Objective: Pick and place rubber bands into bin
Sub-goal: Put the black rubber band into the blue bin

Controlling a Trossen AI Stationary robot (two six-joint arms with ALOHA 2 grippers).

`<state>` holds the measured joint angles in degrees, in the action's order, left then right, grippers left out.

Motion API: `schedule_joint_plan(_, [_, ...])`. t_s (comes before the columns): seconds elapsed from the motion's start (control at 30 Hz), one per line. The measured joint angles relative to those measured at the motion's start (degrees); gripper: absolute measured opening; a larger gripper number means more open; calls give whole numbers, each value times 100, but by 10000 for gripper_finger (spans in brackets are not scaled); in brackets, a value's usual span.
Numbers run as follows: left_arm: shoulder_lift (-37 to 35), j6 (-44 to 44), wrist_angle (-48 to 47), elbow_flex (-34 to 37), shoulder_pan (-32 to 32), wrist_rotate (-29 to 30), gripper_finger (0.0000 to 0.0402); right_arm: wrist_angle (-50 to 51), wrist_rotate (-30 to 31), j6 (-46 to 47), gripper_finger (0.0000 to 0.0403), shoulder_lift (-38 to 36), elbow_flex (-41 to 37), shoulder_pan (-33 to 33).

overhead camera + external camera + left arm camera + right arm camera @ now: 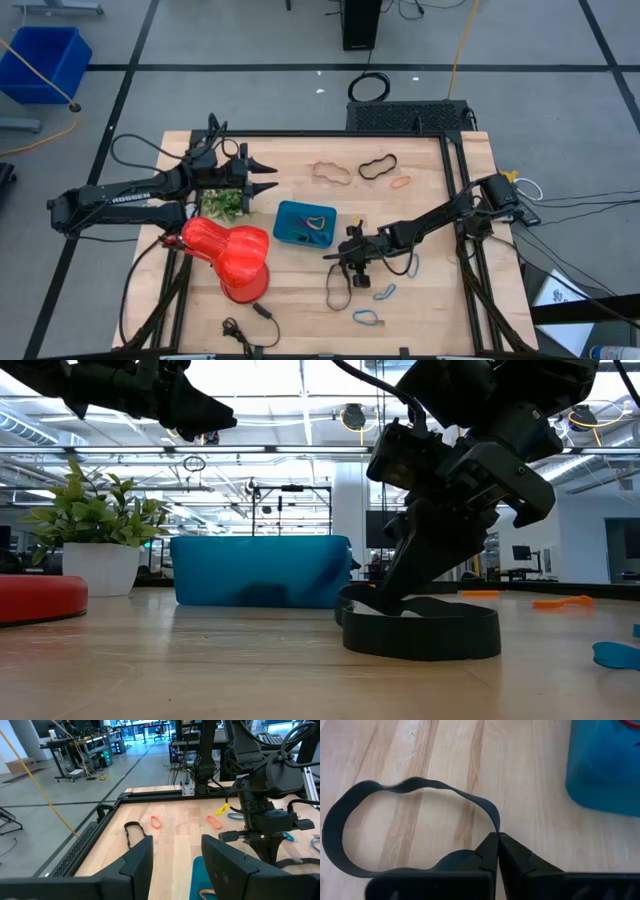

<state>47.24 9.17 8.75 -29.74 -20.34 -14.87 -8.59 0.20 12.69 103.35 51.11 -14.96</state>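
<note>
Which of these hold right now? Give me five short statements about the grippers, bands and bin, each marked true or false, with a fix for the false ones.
1. The right gripper is shut on a black rubber band. True.
2. The bin is empty. False: at least one band already lies inside it.
3. The left gripper is open, beside the green plant. True.
4. The black band hangs high above the table. False: in the low view it rests on the wood.
5. The red vase stands upright. False: it lies on its side.

rubber bands (331, 172): mixed colours, scattered flat on the desk; one black loop (380, 827) pinched.
bin (304, 223): teal, holding a few bands.
</note>
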Motion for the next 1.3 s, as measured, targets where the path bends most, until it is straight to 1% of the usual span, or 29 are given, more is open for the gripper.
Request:
schedule_joint_plan(0.1, [0,0,1,0,0,0,175,-32,34,-119,2,-32,-2,0])
schedule_joint_plan(0.17, [0,0,0,0,0,0,175,-8,246,-218,1,-132,-7,-2])
schedule_joint_plan(0.37, [0,11,0,0,2,0,175,209,355,-670,1,-968,-7,-2])
schedule_joint_plan(0.57, [0,82,1,0,2,2,175,114,1160,-1590,1,-1927,-7,4])
schedule_joint_plan(0.67, [0,145,2,0,2,3,175,-242,1329,-2227,0,-2171,-7,66])
schedule_joint_plan(0.8, [0,149,2,0,2,2,175,-1087,1318,-2798,0,-2197,-2,319])
schedule_joint_plan(0.97, [0,153,2,-2,2,4,175,-1160,1256,-2988,0,-2104,41,765])
schedule_joint_plan(1.17, [0,164,3,-2,2,53,175,-1895,376,-2988,0,-1715,94,1203])
schedule_joint_plan(1.3, [0,162,-4,-2,0,149,175,-2139,256,-2935,0,-1431,92,1325])
